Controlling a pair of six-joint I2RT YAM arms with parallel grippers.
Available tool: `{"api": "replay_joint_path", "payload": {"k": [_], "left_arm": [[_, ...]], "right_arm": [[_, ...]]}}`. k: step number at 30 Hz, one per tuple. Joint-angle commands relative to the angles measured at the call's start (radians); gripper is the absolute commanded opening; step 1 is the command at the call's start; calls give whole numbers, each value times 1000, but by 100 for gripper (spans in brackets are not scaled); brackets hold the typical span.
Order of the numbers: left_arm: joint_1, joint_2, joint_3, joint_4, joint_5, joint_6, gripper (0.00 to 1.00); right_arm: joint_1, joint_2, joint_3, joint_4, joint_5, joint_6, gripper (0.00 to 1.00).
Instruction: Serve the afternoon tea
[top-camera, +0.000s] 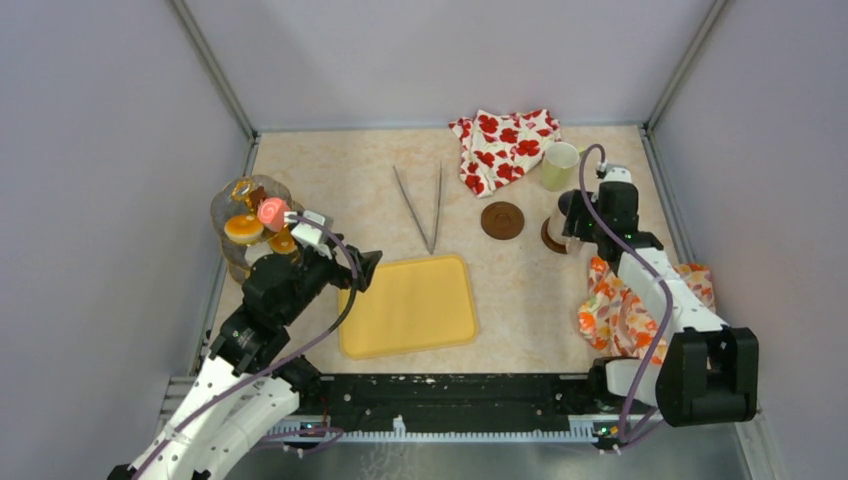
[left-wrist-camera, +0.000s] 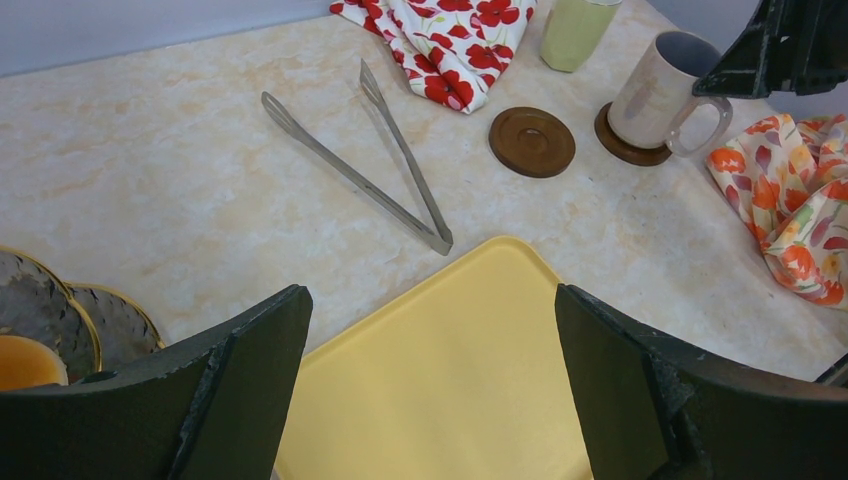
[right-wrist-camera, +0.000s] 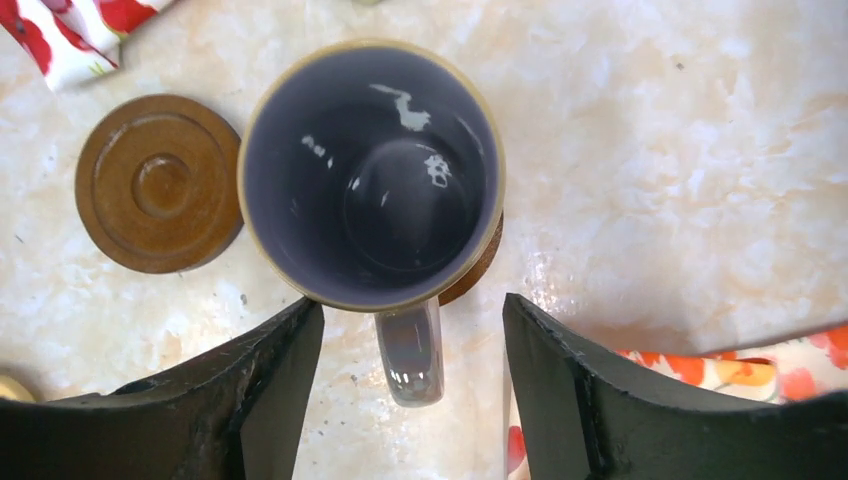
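Holding sweets (top-camera: 258, 220), the glass dish (top-camera: 217, 208) sits upper left — grey mug (right-wrist-camera: 370, 170) on a coaster (left-wrist-camera: 628, 153); both jaws gape, gripping nothing.

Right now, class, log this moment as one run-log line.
left gripper: open, empty, over yellow tray | right gripper: open, straddling handle of grey mug | grey mug: upright on coaster

open bench (top-camera: 330, 180) between the glass dish (top-camera: 218, 215) and tongs (top-camera: 420, 205); yellow tray (top-camera: 410, 305) top is free. a coaster (right-wrist-camera: 160, 185) and orange cloth (right-wrist-camera: 760, 375) flank the greyish mug (right-wrist-camera: 370, 170) closely.
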Motion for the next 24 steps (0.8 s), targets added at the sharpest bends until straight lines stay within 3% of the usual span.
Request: {"api": "replay_joint_path", "payload": {"k": [1, 6, 12, 20, 24], "left_arm": [[-2, 17, -4, 41, 0, 13, 99], [-2, 59, 8, 38, -35, -26, 99], [-2, 241, 130, 1, -31, -130, 98], [-3, 617, 311, 32, -41, -222, 92], [-33, 814, 374, 81, -83, -291, 95]], "right_arm": [[11, -69, 105, -86, 38, 46, 70], [11, -84, 192, -168, 55, 56, 77], [11, -121, 259, -224, 26, 62, 99], [11, -267, 215, -239, -102, 116, 99], [11, -343, 176, -224, -192, 144, 99]]}}
